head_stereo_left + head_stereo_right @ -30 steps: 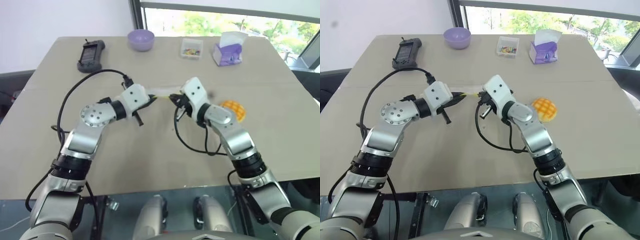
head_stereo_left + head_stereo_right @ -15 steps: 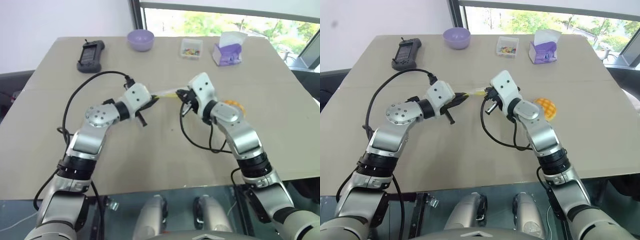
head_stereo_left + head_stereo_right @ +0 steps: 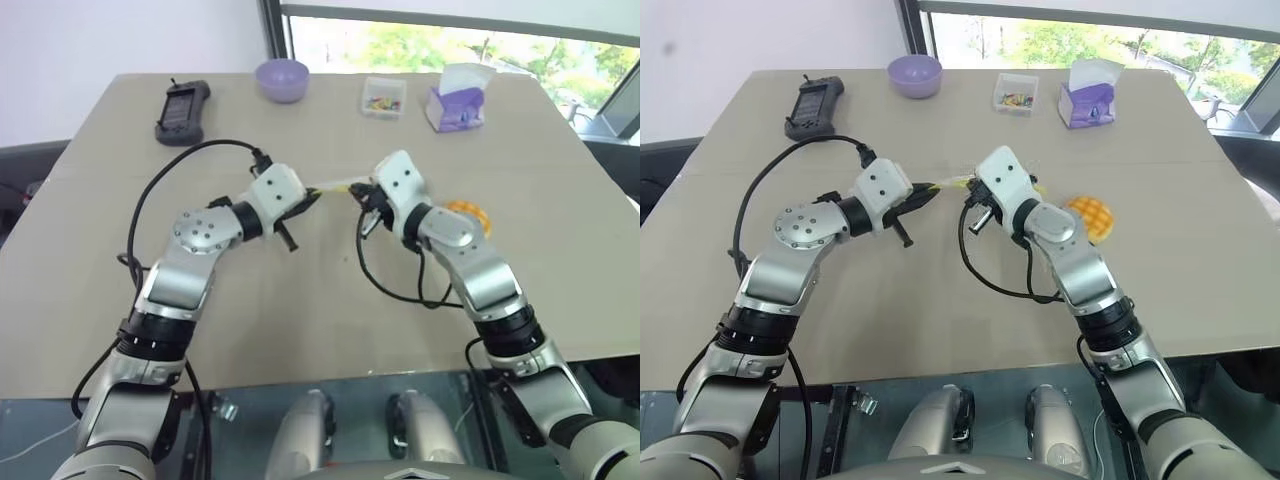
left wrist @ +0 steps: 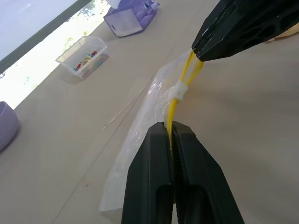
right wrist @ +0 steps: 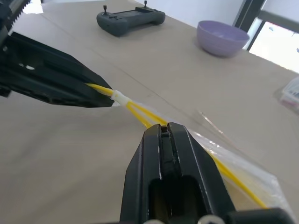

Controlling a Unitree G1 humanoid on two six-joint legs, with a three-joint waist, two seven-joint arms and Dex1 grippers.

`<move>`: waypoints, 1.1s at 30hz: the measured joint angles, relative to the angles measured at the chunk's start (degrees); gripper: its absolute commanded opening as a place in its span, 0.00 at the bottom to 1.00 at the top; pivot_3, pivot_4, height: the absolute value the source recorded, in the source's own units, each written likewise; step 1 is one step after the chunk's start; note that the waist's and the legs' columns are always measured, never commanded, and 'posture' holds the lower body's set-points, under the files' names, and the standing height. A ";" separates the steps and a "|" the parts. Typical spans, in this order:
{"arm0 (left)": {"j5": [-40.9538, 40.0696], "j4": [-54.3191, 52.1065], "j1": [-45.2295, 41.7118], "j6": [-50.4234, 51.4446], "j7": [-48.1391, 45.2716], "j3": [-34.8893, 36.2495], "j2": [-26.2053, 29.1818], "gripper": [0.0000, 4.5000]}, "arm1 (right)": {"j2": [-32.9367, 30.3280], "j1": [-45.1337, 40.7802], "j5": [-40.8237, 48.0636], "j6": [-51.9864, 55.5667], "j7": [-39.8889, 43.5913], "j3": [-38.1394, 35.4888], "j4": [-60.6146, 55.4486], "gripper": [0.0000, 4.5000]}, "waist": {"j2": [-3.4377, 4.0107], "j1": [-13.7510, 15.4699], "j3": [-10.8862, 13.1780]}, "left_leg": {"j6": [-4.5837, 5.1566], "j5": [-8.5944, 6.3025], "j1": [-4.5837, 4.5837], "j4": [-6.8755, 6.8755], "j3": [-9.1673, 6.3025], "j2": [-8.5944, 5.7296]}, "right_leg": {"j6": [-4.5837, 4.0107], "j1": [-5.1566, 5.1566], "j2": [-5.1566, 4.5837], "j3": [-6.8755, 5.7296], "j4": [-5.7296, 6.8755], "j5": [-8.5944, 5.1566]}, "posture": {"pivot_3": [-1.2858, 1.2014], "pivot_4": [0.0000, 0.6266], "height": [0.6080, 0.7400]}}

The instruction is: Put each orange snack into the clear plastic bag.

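The orange snack (image 3: 1089, 216) lies flat on the tan surface (image 3: 940, 300), just beside the right forearm on its outer side, its criss-cross top facing up. It sits outside the clear plastic bag (image 4: 140, 135), a little to the right of it.

The bag is stretched between the two arms near the middle of the surface. Its crinkly clear body trails down to the surface, while its yellow seal strip (image 4: 180, 91) is held taut up in the air, with a small white slider partway along it.

The left pincer (image 4: 172, 135) has its black fingers pressed together on one end of the yellow strip. The right pincer (image 5: 167, 133) faces it, its fingers likewise clamped on the strip partway along, where the two yellow lines split apart a little. The two pincers point at each other, near but not touching, with the slider between them.

Along the far edge of the surface stand a black handheld controller (image 3: 181, 108) on the left, a purple bowl (image 3: 281, 79), a small clear box of coloured bits (image 3: 383, 97) and a purple tissue pack (image 3: 456, 100), all well apart from the bag and the snack.
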 measured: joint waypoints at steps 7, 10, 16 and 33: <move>0.12 0.00 0.16 -1.13 -0.17 -0.01 0.09 0.00 | -2.78 -0.46 -5.29 -6.39 -1.23 2.00 2.04 0.52 | 0.00 -0.02 0.00 | -0.01 0.01 0.00 0.02 0.00 0.00 | 0.00 0.00 0.00 0.00 0.00 0.00 | 0.52 0.24 1.00; 0.21 0.00 0.20 -1.53 -0.21 -0.01 0.14 0.00 | -2.89 -0.54 -6.10 -7.33 -1.28 2.00 2.34 0.52 | 0.00 -0.01 0.00 | -0.02 0.01 0.00 0.02 0.00 0.00 | 0.00 0.00 0.00 0.00 0.00 0.00 | 0.52 0.24 1.00; 2.40 -0.01 1.51 -4.70 -0.47 -0.31 0.84 0.00 | -2.85 -1.27 -7.53 -8.76 -1.11 2.09 3.16 0.52 | 0.00 0.00 0.00 | -0.01 0.01 0.00 0.02 0.00 0.01 | 0.00 0.00 0.00 0.01 0.01 0.00 | 0.52 0.24 1.00; 3.40 -0.01 2.50 -5.57 -1.10 -0.31 0.89 0.00 | -3.44 -1.26 -4.90 -7.49 2.59 1.77 1.80 0.52 | 0.00 0.02 0.00 | 0.01 -0.01 0.00 0.05 0.00 0.01 | 0.00 0.01 0.00 0.01 0.02 0.00 | 0.52 0.24 1.00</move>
